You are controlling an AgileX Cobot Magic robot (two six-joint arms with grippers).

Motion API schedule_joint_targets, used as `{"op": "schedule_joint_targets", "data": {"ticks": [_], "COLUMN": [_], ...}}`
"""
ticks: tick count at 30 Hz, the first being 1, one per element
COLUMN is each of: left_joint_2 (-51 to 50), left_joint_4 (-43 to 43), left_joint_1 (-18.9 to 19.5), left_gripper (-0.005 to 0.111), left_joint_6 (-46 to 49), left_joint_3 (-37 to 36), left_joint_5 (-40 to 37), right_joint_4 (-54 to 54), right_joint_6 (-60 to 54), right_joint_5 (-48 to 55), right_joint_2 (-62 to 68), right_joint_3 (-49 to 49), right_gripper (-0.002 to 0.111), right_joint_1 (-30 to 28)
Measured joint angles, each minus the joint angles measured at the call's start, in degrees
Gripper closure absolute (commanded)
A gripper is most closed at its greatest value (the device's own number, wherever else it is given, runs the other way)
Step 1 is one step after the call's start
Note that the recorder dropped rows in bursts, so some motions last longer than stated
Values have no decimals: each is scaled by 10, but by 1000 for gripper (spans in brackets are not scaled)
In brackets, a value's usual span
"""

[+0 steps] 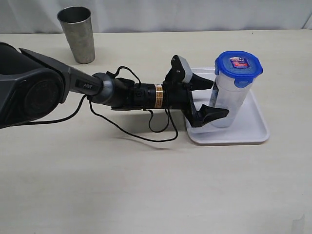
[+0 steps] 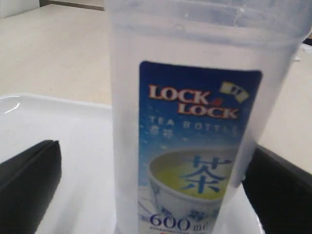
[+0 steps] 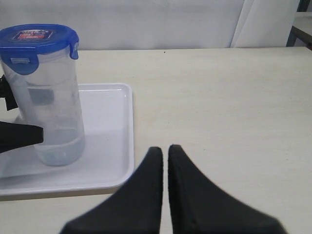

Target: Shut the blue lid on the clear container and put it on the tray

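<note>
Jaws spread wide, the left gripper (image 1: 217,98) brackets the clear container (image 1: 233,100) without clamping it. In the left wrist view one of its fingers (image 2: 29,180) stands clear of the wall, while the other sits close by the container's far side; whether it touches cannot be told. The container stands upright on the tray (image 1: 253,127), near its middle, with the blue lid (image 1: 239,63) seated on top. The job looks all but finished, with only the release left to complete. That is best done by drawing the arm straight back along its own line with the jaws held wide, since a tall, narrow vessel would tip at a slight knock. The right gripper (image 3: 165,165) hangs over the bare table (image 1: 146,185) beside the tray, its jaws pressed together and holding nothing. A grey metal cup (image 1: 78,34) stands well apart at the back. Only the near flaps of the lid show, so whether all four are snapped down cannot be judged. The container's base is cut off in the left wrist view, and the right arm is absent from the exterior view.
</note>
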State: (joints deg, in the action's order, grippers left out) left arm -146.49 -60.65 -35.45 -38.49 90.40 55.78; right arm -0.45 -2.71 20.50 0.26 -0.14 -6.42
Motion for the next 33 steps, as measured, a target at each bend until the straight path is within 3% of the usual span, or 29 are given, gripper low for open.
{"op": "schedule_joint_targets", "data": {"ticks": [23,26,33], "left_joint_2": [26,35,72], "left_joint_4": [-146,-164,-268], "left_joint_1": [48,49,54], "left_gripper": [15,29,86], "left_joint_6": [-90,-99,-165], "left_joint_3": [0,0,0], "left_joint_5": [-3,-11,-60], "right_joint_4": [0,0,0], "right_joint_6": [-1,-1,-1], "right_joint_5": [0,0,0], "right_joint_2": [0,0,0], "right_joint_3": [0,0,0], "right_gripper": [104,104,104], "right_joint_1": [0,0,0]}}
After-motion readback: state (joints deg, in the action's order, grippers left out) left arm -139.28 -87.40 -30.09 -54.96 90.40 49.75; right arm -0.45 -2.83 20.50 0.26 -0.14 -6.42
